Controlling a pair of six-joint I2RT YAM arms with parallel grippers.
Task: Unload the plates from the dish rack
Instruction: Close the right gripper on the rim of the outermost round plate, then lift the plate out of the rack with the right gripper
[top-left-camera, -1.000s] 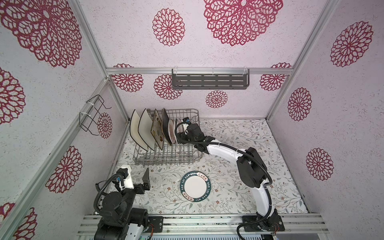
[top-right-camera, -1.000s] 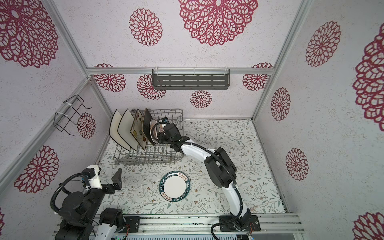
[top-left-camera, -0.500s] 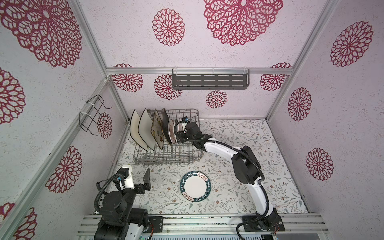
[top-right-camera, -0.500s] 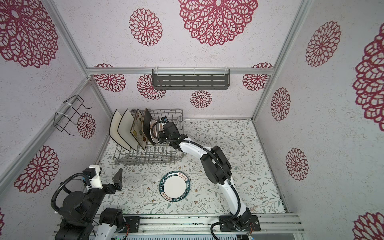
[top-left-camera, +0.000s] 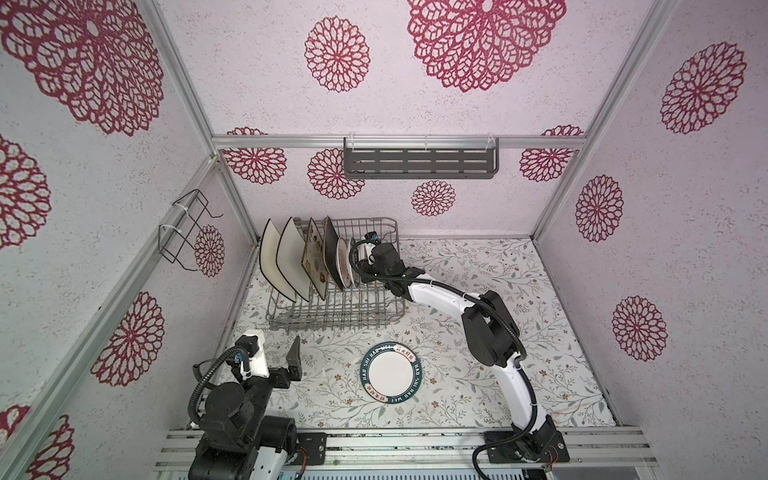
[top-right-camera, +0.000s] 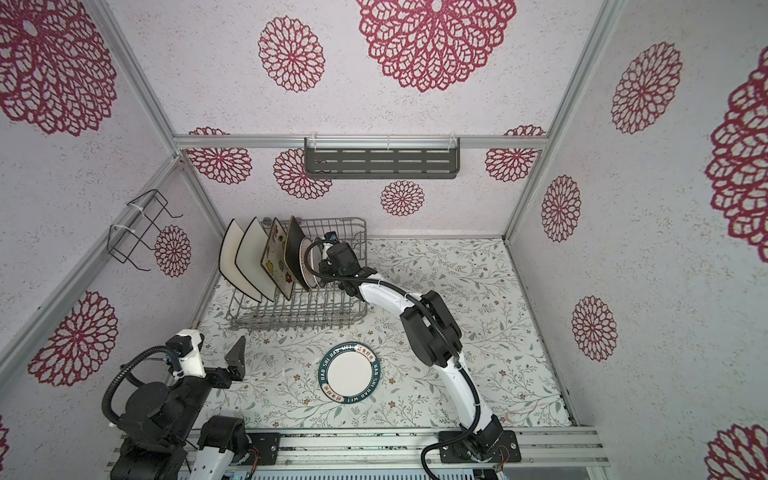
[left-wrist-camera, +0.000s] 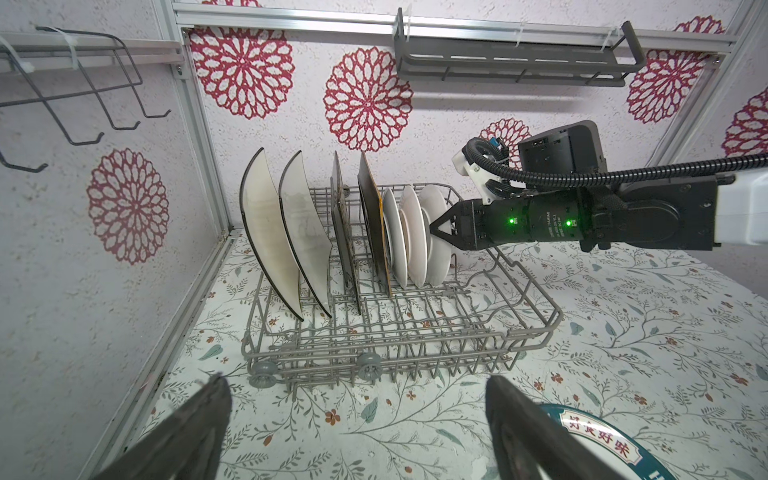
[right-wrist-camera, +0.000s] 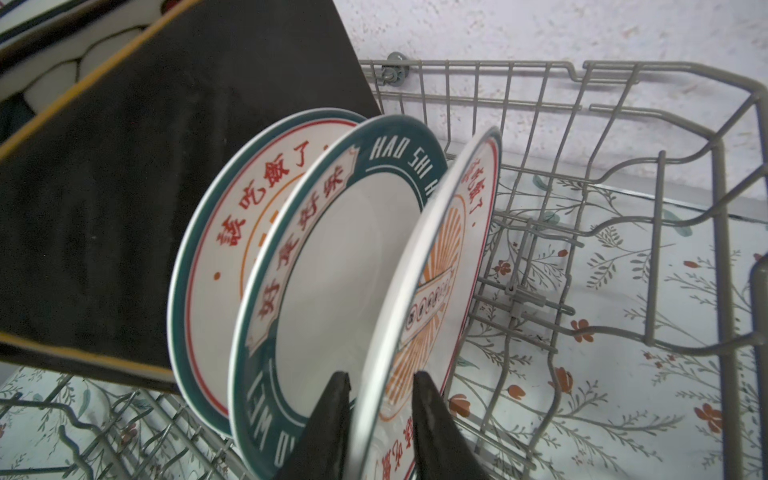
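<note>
White booth walls (top-left-camera: 249, 104) printed with crimson flower medallions close in a counter (top-left-camera: 573, 340) covered with a pale cloth of leafy vines. At its far left corner stands the large grey wire dish rack (top-left-camera: 353, 309). Upright in its tines, from left to right, are two white square plates with black rims (top-left-camera: 271, 259), a cream square plate with flowers (top-left-camera: 313, 259), a dark brown square plate (top-left-camera: 331, 253), then three small round plates (left-wrist-camera: 411, 237) close together. Of these, the left one (right-wrist-camera: 224, 241) has red lettering inside a teal edge. The middle one (right-wrist-camera: 345, 266) has a broad teal rim, and the right one (right-wrist-camera: 440, 282) has an orange sunburst centre. A fourth round plate with a teal rim (top-left-camera: 390, 372) lies flat on the counter near the middle, on the near side of the rack and apart from it.

The right claw (right-wrist-camera: 380, 378) reaches into the rack from the right. It has one finger on each face of the sunburst plate at its rim, with a narrow gap; whether they pinch it cannot be told. The plate stands in its slot. The left claw (left-wrist-camera: 353, 384) hangs spread wide and empty over the near left of the counter, not touching the rack.
</note>
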